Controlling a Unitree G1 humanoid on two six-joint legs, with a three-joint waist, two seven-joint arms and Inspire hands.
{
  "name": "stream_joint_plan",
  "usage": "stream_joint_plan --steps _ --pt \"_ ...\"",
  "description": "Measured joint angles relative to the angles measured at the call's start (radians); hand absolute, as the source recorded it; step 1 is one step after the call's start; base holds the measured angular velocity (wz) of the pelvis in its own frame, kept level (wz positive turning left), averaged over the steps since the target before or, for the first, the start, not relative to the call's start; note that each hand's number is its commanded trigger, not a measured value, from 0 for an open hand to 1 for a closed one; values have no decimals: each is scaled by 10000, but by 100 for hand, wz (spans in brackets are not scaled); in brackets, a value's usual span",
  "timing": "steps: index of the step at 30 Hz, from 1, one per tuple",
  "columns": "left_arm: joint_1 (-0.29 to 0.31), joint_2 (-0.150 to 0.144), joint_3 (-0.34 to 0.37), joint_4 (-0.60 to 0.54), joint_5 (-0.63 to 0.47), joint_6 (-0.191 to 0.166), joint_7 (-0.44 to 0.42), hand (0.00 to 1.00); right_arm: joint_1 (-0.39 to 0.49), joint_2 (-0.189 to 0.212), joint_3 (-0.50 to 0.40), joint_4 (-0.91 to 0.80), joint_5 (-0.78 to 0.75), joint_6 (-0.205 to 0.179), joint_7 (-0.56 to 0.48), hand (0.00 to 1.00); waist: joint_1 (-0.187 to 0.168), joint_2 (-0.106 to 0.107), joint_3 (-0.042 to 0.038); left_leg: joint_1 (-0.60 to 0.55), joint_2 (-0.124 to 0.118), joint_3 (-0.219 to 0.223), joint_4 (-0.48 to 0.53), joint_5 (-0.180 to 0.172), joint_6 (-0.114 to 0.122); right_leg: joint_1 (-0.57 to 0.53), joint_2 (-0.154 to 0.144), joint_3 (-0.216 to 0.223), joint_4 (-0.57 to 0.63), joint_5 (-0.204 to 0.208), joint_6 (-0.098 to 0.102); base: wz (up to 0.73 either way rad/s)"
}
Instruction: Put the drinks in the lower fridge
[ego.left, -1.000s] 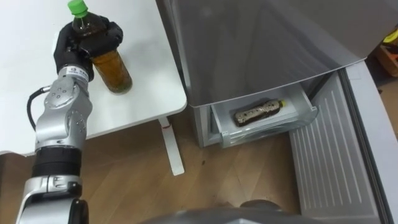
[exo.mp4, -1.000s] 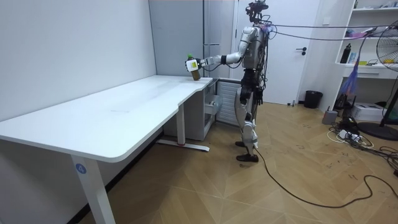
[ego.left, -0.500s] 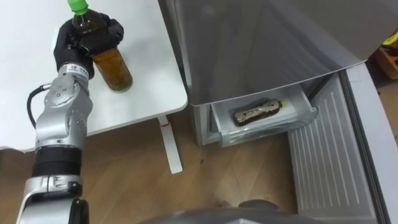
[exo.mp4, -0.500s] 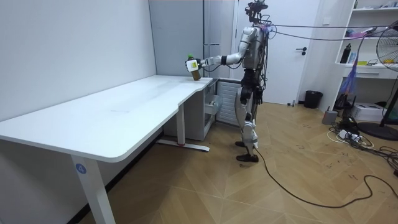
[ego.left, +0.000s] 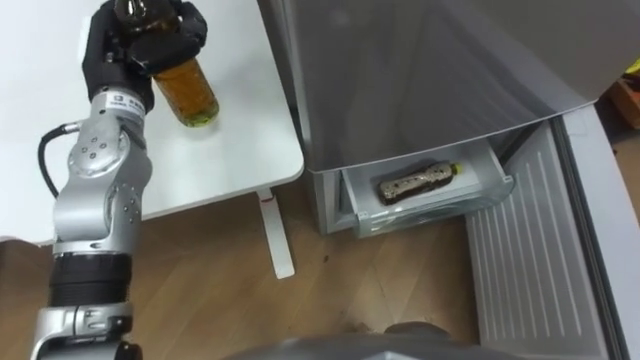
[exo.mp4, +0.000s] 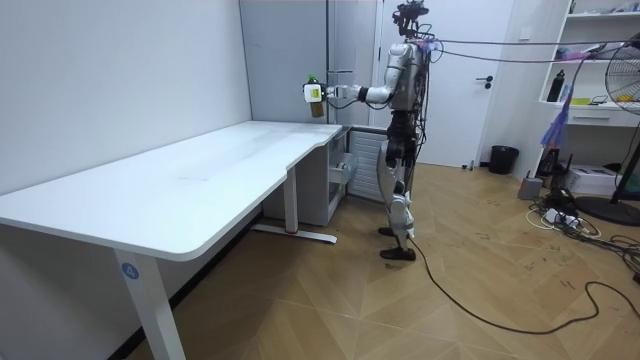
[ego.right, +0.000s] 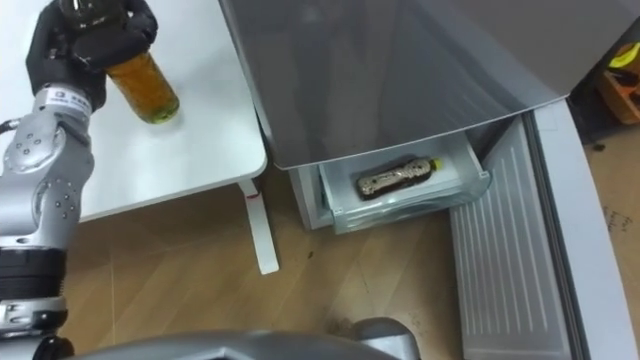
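My left hand (ego.left: 135, 45) is shut round the upper part of a bottle of amber tea (ego.left: 187, 92), held upright above the white table (ego.left: 220, 150) near its corner; its cap is cut off by the picture's top edge. The same hand (ego.right: 85, 40) and bottle (ego.right: 147, 90) show in the right eye view. In the room view the bottle (exo.mp4: 313, 95) is raised a little above the table beside the grey fridge (exo.mp4: 350, 60). The fridge's lower drawer (ego.left: 425, 195) is pulled open, with a second bottle (ego.left: 413, 181) lying on its side in it.
The open lower fridge door (ego.left: 540, 270) stretches out over the wood floor to my right. The table's leg (ego.left: 275, 235) stands left of the drawer. I stand in front of the fridge at the table's end.
My left hand has lifted the tea bottle a little higher; in the room view it is now a little above the table.
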Motion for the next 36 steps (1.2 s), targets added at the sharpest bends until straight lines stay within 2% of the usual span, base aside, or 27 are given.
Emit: stream_joint_plan --steps 3,4,7,8,10,13,14,18,22,28,30,33,36 --pt "529 -80 -6 -524 4 0 -238 100 -166 4 117 -167 27 -11 -86 0 19 -2 -5 36 -2 -3 6 0 0 53 -7 -14 3 0 0 2" --pt "673 -209 -6 -571 7 0 -337 100 -182 4 163 -171 82 -17 -98 0 59 -9 -7 59 -6 -10 15 0 0 88 -14 -24 -4 0 0 6" --pt "1066 -391 -182 -805 -184 46 -385 100 -197 87 335 -393 832 -3 -271 0 297 -67 -23 -26 -14 -34 36 0 0 98 -23 -47 -64 -3 4 7" --pt "1268 -410 -299 -1061 -412 105 -394 100 -211 194 475 -506 1331 -51 -331 0 338 -125 -85 -145 -15 -136 80 0 0 -2 -23 -85 -101 14 11 17" --pt "1517 -412 -607 -1449 -602 115 -405 100 -222 274 794 -592 1687 -159 -442 0 430 -189 -136 -367 -15 -265 198 2 0 -40 -60 -297 -191 92 2 25" --pt "1816 -436 -933 -1846 -866 121 -682 100 -212 253 1100 -652 1883 -275 -572 0 686 -201 -142 -442 -15 -442 221 2 0 -22 -92 -508 -189 117 -5 18" --pt "1816 -440 -1049 -1889 -879 121 -794 100 -214 204 1306 -687 1883 -295 -595 0 819 -191 -133 -465 -10 -470 231 4 -2 -32 -90 -540 -190 119 -9 15" --pt "1833 -575 -1214 -1891 -1014 120 -1064 100 -231 87 1787 -979 1884 -353 -589 0 930 -159 -87 -518 -23 -687 234 13 -11 2 -116 -709 -213 109 -18 14" --pt "1911 -690 -1691 -1911 -1783 117 -1303 100 -359 63 1964 -1119 1894 -356 -445 0 949 -258 -12 -817 -91 -971 407 20 -12 -60 -211 -1079 -249 50 -7 24" --pt "2381 -773 -2374 -1910 -2164 120 -2183 100 -602 -68 2488 -1275 1833 -357 -210 0 1118 -315 12 -1001 -133 -1245 477 21 -9 -38 -244 -1296 -352 42 15 15" --pt "2513 -752 -2447 -1909 -2212 119 -2366 100 -700 -103 2665 -1273 1809 -365 -166 0 1119 -331 23 -995 -128 -1283 439 22 -9 -25 -245 -1379 -352 41 17 8" --pt "2804 -682 -2566 -1898 -2613 119 -2526 100 -825 -106 3064 -1265 1667 -569 -186 0 1147 -379 53 -983 -118 -1337 412 21 -9 -20 -239 -1451 -357 41 17 0" --pt "3079 -642 -2577 -1723 -3262 119 -2646 100 -1023 -78 3310 -1263 1576 -558 -184 0 1195 -433 80 -972 -120 -1365 406 21 -9 11 -251 -1624 -358 41 17 2"
